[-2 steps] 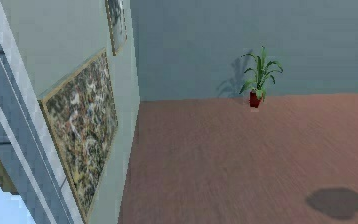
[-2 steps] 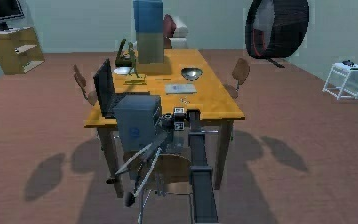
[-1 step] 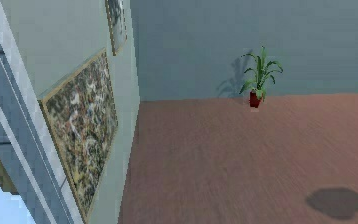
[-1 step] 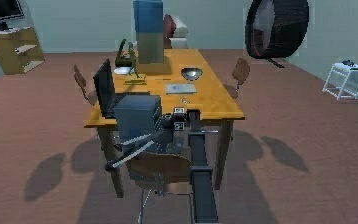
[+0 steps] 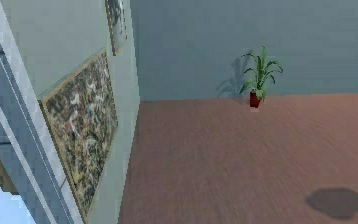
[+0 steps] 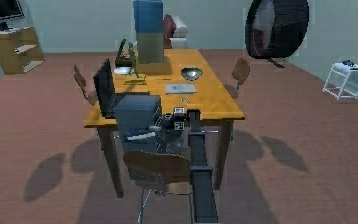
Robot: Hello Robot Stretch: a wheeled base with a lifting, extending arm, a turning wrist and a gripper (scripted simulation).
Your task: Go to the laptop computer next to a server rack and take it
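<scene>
Laptop: dark screen stood upright on the near left part of the worktop, seen almost edge-on (image 6: 105,88); the grey slab just right of it looked like its base, though I could not tell for sure.
Worktop: orange wood (image 6: 215,98); its near edge was partly covered by the arm and a chair back.
Tall blue block: stood at the worktop's far end (image 6: 150,30), well apart from the laptop, with its top cut off by the picture edge. Whether it was a rack could not be made out.
Red thing: peeked out behind the blue block (image 6: 170,24), mostly hidden.
Small items: a grey bowl (image 6: 191,73) and a flat pale thing (image 6: 182,88) lay mid-worktop.
Arm: dark bar rose from the bottom edge (image 6: 200,175) to the worktop's near side.
Pincer: dark body sat at the worktop's near edge, right of the grey slab. The fingers merged with the dark shapes behind, so I cannot tell their spread, whether they held anything, or whether they touched the laptop.
Chairs: one at the left side (image 6: 83,84), one at the right (image 6: 240,74), and one near (image 6: 155,168) with its legs cut off.
Dark ring: large, upper right (image 6: 277,28), clipped at the top and unidentified.
White stand: at the right edge (image 6: 347,78).
Forward view: a busy painting on the left wall (image 5: 82,125), seen sharply aslant, and a potted plant by the far wall (image 5: 258,75).
</scene>
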